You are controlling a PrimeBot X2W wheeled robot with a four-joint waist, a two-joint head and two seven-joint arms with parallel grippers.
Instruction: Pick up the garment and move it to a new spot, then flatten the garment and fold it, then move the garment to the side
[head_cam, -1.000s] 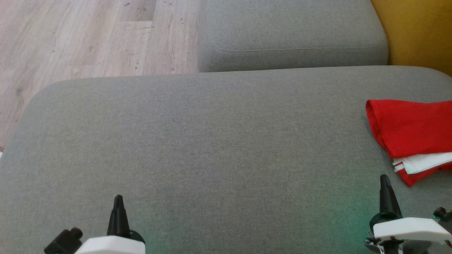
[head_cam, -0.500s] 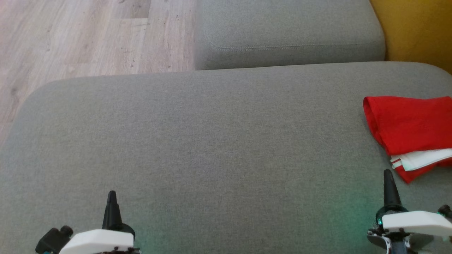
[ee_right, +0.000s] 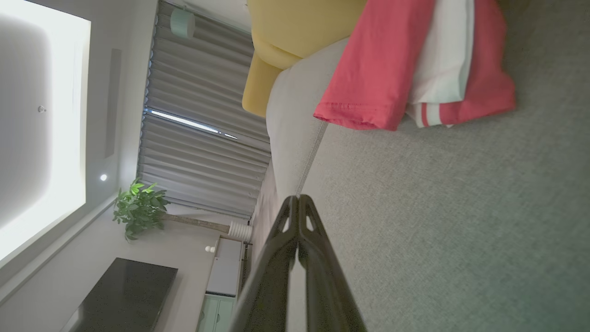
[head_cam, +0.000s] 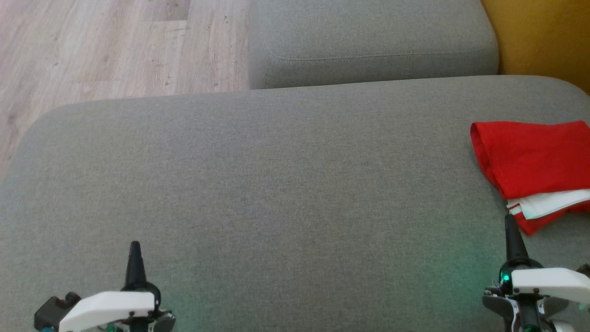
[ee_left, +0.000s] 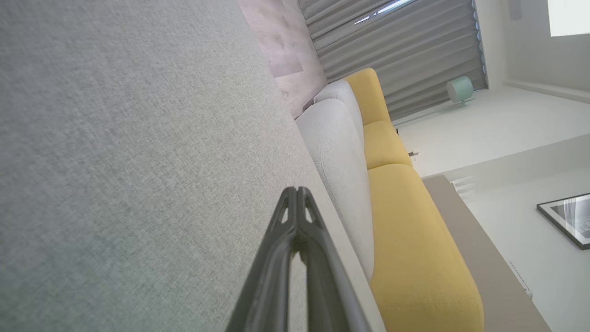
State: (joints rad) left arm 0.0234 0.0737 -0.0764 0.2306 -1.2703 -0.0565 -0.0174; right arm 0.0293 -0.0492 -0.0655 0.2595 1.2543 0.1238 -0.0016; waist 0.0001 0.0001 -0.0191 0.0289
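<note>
Nearest, both pincers are clenched on nothing: left gripper point(head_cam: 134, 249) low left, right gripper point(head_cam: 510, 221) low right. Just beyond the right one's tip lies the folded red-and-white garment point(head_cam: 530, 157), long axis running sideways off to the right; the right arm is nearer. Leftward the grey cushion point(head_cam: 276, 184) under it lies open, its far edge meeting floor point(head_cam: 92, 46).

I see a wide grey cushion point(head_cam: 276, 184) beneath both pincers. On it lies the folded red-and-white garment point(head_cam: 534, 159), just ahead and right of my right gripper point(head_cam: 508, 217). Ahead of my left gripper point(head_cam: 134, 245), the fabric runs to a rounded edge.
</note>
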